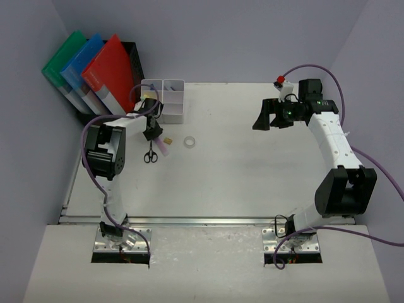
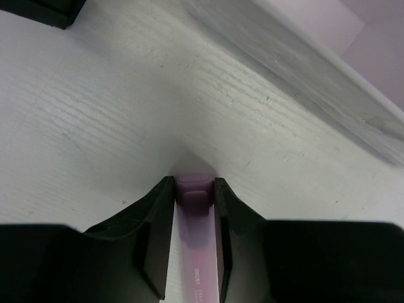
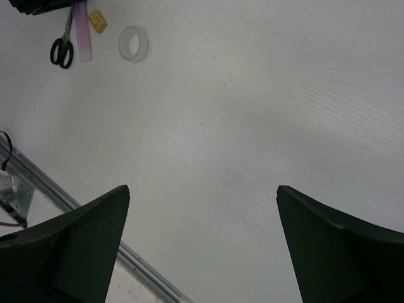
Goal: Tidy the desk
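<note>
The white desk [image 1: 252, 170] carries small loose items at its back left. My left gripper [image 1: 152, 134] is down there, shut on a pale purple pen [image 2: 196, 252] that lies flat on the desk. In the left wrist view both black fingers [image 2: 158, 214] press against the pen's cap, with the left gripper [image 2: 194, 183] right at the cap's end. From above, the pen [image 1: 164, 147] sticks out toward the front right. My right gripper [image 1: 261, 120] hovers open over the back right of the desk; in its wrist view the right gripper [image 3: 203, 192] has only bare tabletop between its fingers.
Black scissors [image 1: 150, 153] lie just left of the pen. A small yellow block [image 1: 168, 137] and a clear tape roll [image 1: 189, 142] sit to its right. A white compartment tray [image 1: 165, 98] and a black rack with coloured folders [image 1: 95, 69] stand at the back left. A silver rail [image 1: 208, 221] runs along the near edge.
</note>
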Controlling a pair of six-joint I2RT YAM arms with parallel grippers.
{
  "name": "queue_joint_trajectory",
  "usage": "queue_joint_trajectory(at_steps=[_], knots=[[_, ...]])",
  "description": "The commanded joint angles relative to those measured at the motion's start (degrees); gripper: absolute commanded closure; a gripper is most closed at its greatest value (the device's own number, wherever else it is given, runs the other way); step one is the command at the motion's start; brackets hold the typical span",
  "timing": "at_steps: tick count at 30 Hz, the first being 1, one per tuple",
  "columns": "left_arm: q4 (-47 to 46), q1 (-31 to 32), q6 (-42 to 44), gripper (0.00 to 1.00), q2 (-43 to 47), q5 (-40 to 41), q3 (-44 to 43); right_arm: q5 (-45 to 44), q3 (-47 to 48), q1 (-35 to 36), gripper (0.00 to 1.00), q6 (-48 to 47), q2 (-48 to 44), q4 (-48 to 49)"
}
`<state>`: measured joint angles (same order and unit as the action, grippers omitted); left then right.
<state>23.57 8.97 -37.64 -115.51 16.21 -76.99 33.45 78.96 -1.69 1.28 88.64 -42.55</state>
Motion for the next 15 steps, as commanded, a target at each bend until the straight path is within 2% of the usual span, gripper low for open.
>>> queue_joint_trajectory(at_steps=[1,4,7,11,15], knots=[[1.1,0.4,-0.2,0.88,4.6,-1.0,1.2,0.7,0.8,-0.2,0.01,-0.8,-0.8,1.1],[-0.1,0.5,1.5,1.00,8.3,-0.9,0.8,1.1,1.1,-0.2,0.01,-0.8,-0.6,1.2],[-4.3,1.0,4.6,1.00,12.7,1.0,1.4,1.3,1.1,-0.2,0.01,-0.8,-0.5,1.3],[-14.6,3.5,12.9,1.00,20.6,7.7,3.2,1.4,1.2,-0.2,0.01,-0.8,-0.4,1.4],[-36.9,5.5,26.7,1.00,24.6,14.4,9.5,1.5,1.6,-0.2,0.01,-0.6,-0.1,1.5]])
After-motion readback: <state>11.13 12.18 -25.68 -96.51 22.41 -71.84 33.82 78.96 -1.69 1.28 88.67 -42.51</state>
